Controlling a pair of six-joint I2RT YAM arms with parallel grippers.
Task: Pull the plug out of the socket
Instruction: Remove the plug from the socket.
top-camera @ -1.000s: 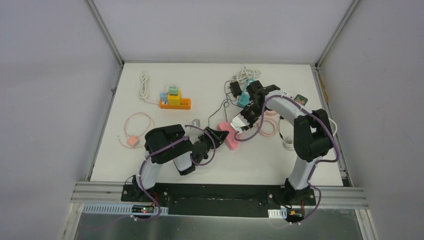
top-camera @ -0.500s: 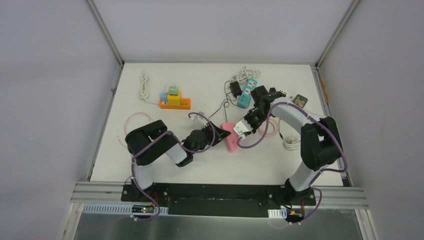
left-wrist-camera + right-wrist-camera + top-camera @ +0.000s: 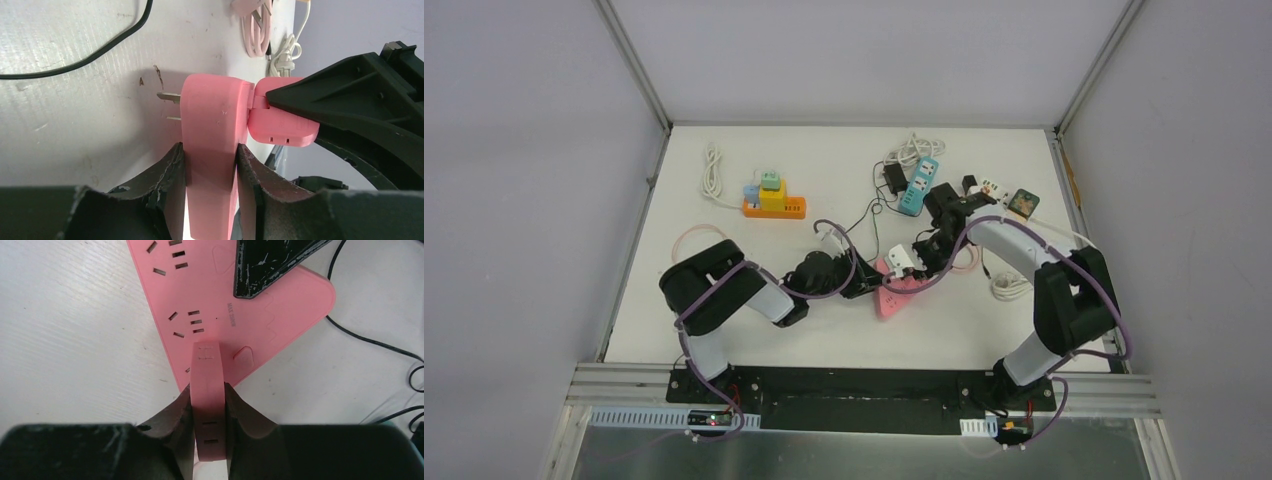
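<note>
The left hand (image 3: 210,165) is clamping the pink socket (image 3: 212,115) while the right hand (image 3: 208,405) is pinching the pink plug (image 3: 207,365) on its face, a black cable (image 3: 90,60) lying beside the socket.

Pink socket (image 3: 200,285), pink plug (image 3: 207,390), white table (image 3: 75,340)

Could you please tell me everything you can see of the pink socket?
The pink socket is a flat, smooth plastic-looking block, roughly triangular with rounded corners. Its face carries several groups of slots and small printed text; two metal prongs stick out of its back, toward the white table. The left end effector clamps it across its thickness, and a pink plug, gripped by the right end effector, is seated in its face. Whether it touches the table is unclear.
</note>
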